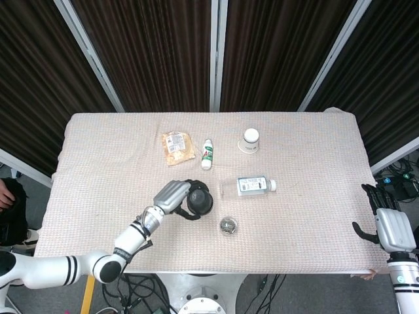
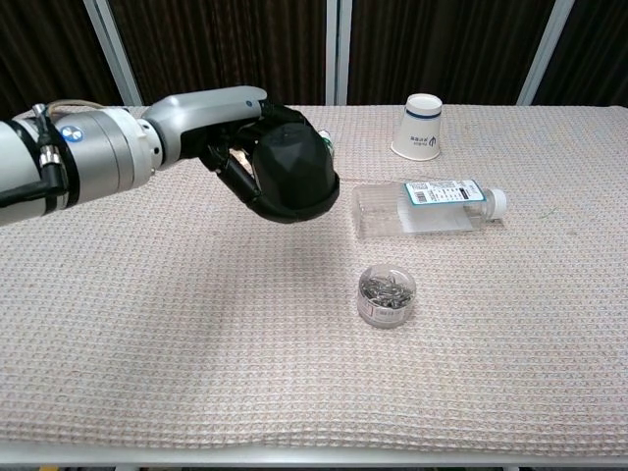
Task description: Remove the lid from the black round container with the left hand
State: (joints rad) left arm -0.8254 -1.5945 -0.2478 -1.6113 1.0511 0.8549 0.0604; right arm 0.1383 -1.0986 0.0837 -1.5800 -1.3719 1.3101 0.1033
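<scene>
My left hand [image 1: 171,196] [image 2: 228,147] grips a black round faceted container [image 1: 200,202] [image 2: 291,173] and holds it above the cloth-covered table [image 1: 314,216], left of centre. I cannot tell the lid from the body; the fingers wrap the far side. A small clear round tub of metal clips [image 1: 228,226] [image 2: 387,295] stands just right of and nearer than the held piece. My right hand [image 1: 391,226] hangs off the table's right edge with fingers apart and nothing in it, shown only in the head view.
A clear plastic bottle [image 1: 253,186] [image 2: 427,208] lies on its side right of the held piece. Further back are an upturned paper cup [image 1: 251,139] [image 2: 421,126], a small white bottle [image 1: 207,154] and a snack packet [image 1: 177,146].
</scene>
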